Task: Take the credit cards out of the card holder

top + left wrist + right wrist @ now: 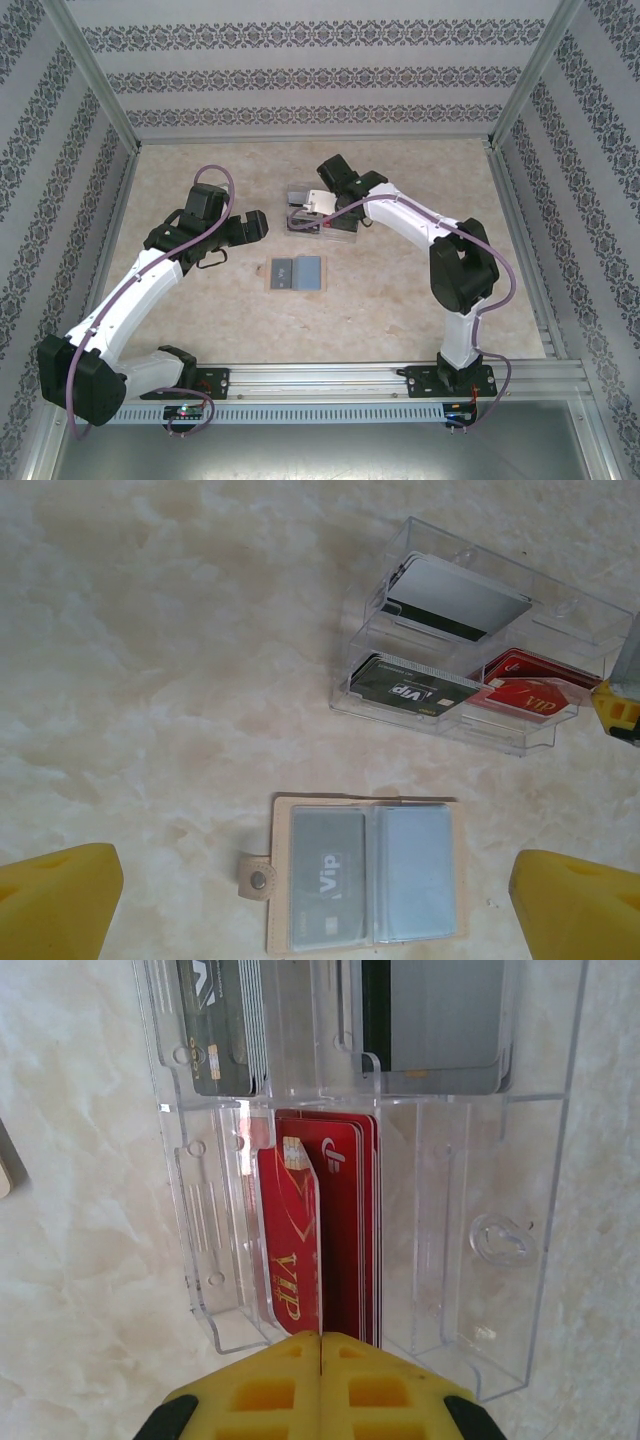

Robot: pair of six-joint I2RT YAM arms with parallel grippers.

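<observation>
From above, we see the card holder (297, 272) lying open on the surface (380, 300) between the arms, the left claw (250, 226) spread apart near it, the right claw (303, 208) at the clear tray (345, 238) just beyond. Through the left wrist, a grey card (328, 880) marked "Vip" sits in the holder's snap-side pocket; the tray holds a dark card (410, 688) reading "VIP" and red cards (520, 692). Through the right wrist, that claw's pads (285, 1390) press together at the red cards' edge, one reading "VIP"; whether it pinches one we cannot tell.
</observation>
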